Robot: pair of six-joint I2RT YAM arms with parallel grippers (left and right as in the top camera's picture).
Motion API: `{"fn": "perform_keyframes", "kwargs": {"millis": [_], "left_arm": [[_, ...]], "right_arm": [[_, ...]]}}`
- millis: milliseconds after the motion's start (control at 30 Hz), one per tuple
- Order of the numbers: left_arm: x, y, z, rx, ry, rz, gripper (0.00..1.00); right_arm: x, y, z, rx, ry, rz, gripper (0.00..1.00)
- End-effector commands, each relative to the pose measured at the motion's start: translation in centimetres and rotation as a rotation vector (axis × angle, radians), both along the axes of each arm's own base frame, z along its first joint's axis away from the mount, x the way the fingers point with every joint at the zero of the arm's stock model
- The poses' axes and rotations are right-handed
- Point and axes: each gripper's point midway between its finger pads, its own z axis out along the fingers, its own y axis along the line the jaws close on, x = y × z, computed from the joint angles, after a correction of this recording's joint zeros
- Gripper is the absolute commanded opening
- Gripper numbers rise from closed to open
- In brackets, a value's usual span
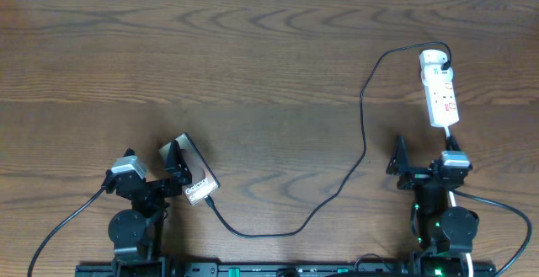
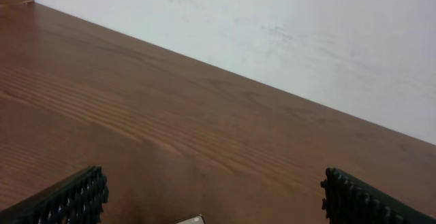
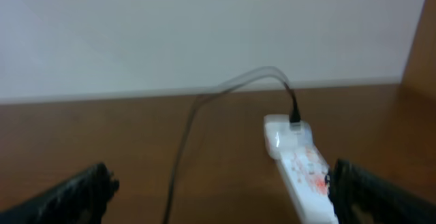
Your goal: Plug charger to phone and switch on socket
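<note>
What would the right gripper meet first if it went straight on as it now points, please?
Probably the white wall, passing above the socket lying just ahead of the right gripper, rightward of centre; depth unclear.

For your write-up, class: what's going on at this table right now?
Two robot arms sit at a wooden table, both grippers open and holding nothing. The left gripper hovers right by the phone; the right gripper faces the socket. The charger is plugged in at the socket's far end, and its cable runs across to the phone's edge. Whether its tip is in the phone cannot be told.
</note>
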Motion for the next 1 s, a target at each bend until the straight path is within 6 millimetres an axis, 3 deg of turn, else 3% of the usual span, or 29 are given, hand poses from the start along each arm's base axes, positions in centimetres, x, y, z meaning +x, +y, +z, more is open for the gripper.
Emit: {"fn": "perform_keyframes", "kwargs": {"millis": [0, 67, 200, 667, 967], "left_arm": [[-0.1, -0.2, -1.5, 0.005, 0.047, -0.010, 0.99], [-0.1, -0.2, -1.5, 0.005, 0.047, -0.010, 0.99], [-0.1, -0.2, -1.5, 0.005, 0.047, -0.010, 0.99], [-0.1, -0.2, -1.5, 0.005, 0.047, -0.010, 0.99], [-0.1, -0.2, -1.5, 0.005, 0.047, -0.010, 0.99]], "right_arm": [[-0.5, -0.3, -0.8, 0.000, 0.026, -0.027, 0.99], [-0.9, -0.3, -2.1, 0.001, 0.077, -0.028, 0.99], [-1.2, -0.2, -1.2, -0.005, 0.038, -0.025, 0.99], [-1.2, 0.0, -1.3, -0.012, 0.042, -0.014, 0.99], [-1.1, 0.5, -1.4, -0.111, 0.048, 0.018, 0.99]]}}
